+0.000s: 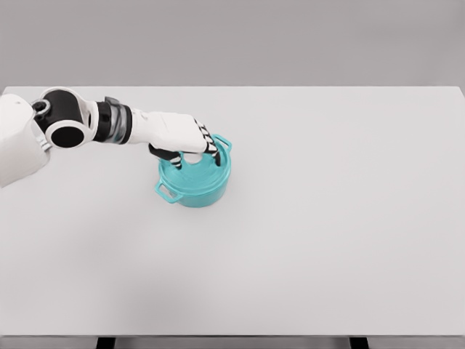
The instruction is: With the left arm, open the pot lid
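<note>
A teal pot (195, 190) with two side handles stands on the white table (327, 218), left of the middle. Its teal lid (196, 172) sits flat on the pot's rim. My left hand (195, 151) reaches in from the left and rests on top of the lid. Its fingers (213, 150) curl down around the lid's centre, where the pale knob shows between the thumb and the fingers. The thumb (176, 159) presses at the near side. The right arm does not show.
One pot handle (168, 193) sticks out toward the front left, the other (226, 142) toward the back right. The table's far edge (290, 87) runs behind the pot.
</note>
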You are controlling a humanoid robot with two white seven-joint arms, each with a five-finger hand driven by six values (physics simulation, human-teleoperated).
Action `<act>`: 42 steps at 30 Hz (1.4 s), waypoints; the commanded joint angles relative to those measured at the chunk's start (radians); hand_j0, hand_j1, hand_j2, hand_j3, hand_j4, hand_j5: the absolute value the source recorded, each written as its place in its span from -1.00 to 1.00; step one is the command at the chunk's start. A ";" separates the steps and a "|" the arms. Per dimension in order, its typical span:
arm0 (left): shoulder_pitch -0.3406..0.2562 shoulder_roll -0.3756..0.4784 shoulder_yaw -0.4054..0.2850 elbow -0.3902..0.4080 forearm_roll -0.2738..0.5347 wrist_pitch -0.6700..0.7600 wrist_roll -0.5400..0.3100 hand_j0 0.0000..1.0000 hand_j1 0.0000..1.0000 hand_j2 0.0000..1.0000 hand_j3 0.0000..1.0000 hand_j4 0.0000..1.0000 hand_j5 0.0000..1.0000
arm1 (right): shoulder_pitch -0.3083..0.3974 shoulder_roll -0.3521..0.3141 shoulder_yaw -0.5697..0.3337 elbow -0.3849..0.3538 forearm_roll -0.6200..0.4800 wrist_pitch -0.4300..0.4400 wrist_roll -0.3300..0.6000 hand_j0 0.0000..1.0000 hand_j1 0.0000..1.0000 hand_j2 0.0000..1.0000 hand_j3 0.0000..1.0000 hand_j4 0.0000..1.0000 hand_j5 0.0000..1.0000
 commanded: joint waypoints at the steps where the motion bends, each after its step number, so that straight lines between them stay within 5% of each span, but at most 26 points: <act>1: 0.000 0.000 -0.002 0.001 -0.011 -0.001 -0.001 0.31 0.31 0.31 0.31 0.31 0.31 | 0.002 0.000 0.000 -0.002 0.000 0.000 -0.001 1.00 1.00 1.00 1.00 1.00 1.00; 18: -0.006 0.052 0.012 -0.012 -0.014 -0.038 -0.002 -0.20 -0.20 -0.20 -0.20 -0.20 -0.20 | 0.000 0.000 -0.001 0.000 0.000 0.000 0.000 1.00 1.00 1.00 1.00 1.00 1.00; 29: 0.017 0.298 0.084 0.002 -0.038 -0.057 0.002 -0.19 -0.19 -0.19 -0.19 -0.19 -0.19 | 0.000 0.000 0.000 0.000 0.000 0.000 0.000 1.00 1.00 1.00 1.00 1.00 1.00; 34: 0.080 0.299 0.141 0.062 -0.051 -0.055 0.002 -0.17 -0.17 -0.17 -0.17 -0.17 -0.17 | 0.000 0.000 0.000 0.000 0.000 0.000 0.000 1.00 1.00 1.00 1.00 1.00 1.00; 36: 0.087 0.296 0.142 0.062 -0.051 -0.057 0.002 -0.05 -0.05 -0.05 -0.05 -0.05 -0.05 | 0.000 0.000 0.000 0.000 0.000 0.000 0.000 1.00 1.00 1.00 1.00 1.00 1.00; 38: 0.094 0.293 0.145 0.071 -0.051 -0.053 0.002 0.39 0.39 0.39 0.39 0.39 0.39 | 0.000 0.000 0.000 0.000 0.000 0.000 0.000 1.00 1.00 1.00 1.00 1.00 1.00; 42: 0.094 0.284 0.153 0.077 -0.049 -0.050 0.002 0.83 0.83 0.83 0.83 0.83 0.83 | 0.000 0.000 0.000 0.000 0.000 0.000 0.000 1.00 1.00 1.00 1.00 1.00 1.00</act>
